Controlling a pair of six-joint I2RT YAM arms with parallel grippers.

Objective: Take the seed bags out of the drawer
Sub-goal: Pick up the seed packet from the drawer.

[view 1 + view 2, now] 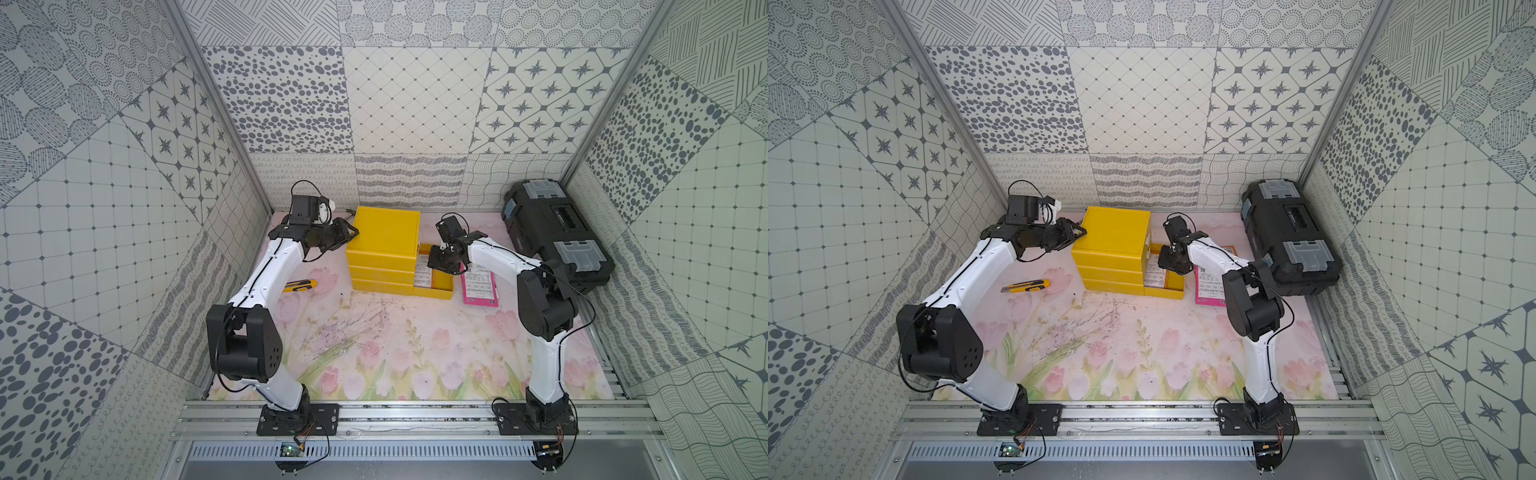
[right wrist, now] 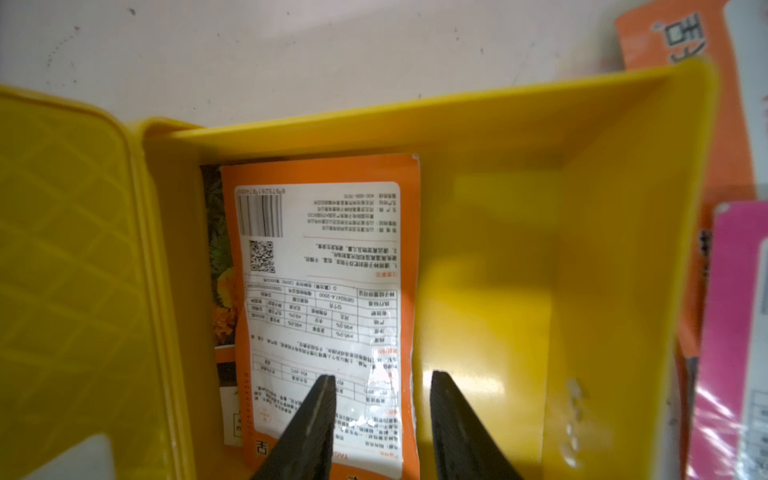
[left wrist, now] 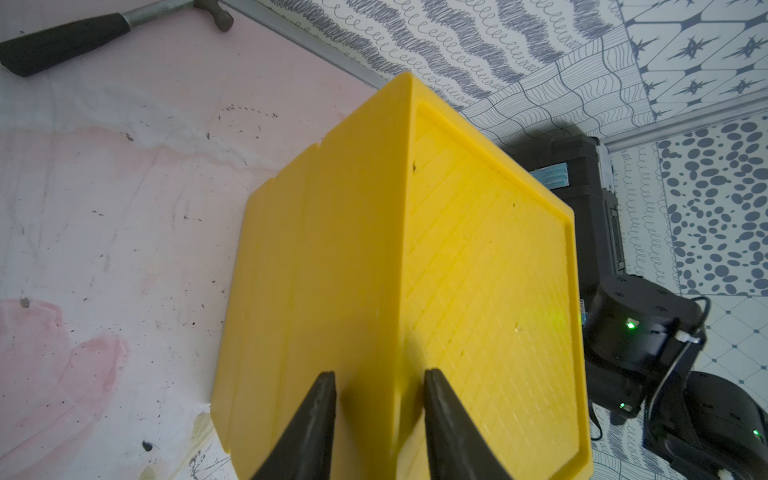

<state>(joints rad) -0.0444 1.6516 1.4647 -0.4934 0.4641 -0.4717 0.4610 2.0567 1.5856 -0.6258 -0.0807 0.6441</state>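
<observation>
Drawer holding orange seed bags, right tool spread above, left tool spread by cabinet

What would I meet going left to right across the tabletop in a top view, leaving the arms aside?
In order: utility knife → yellow cabinet → open drawer pulled out of the cabinet's side → pink seed bag lying on the mat → black toolbox.

drawer: smooth glossy plastic | seed bags: glossy printed paper
</observation>
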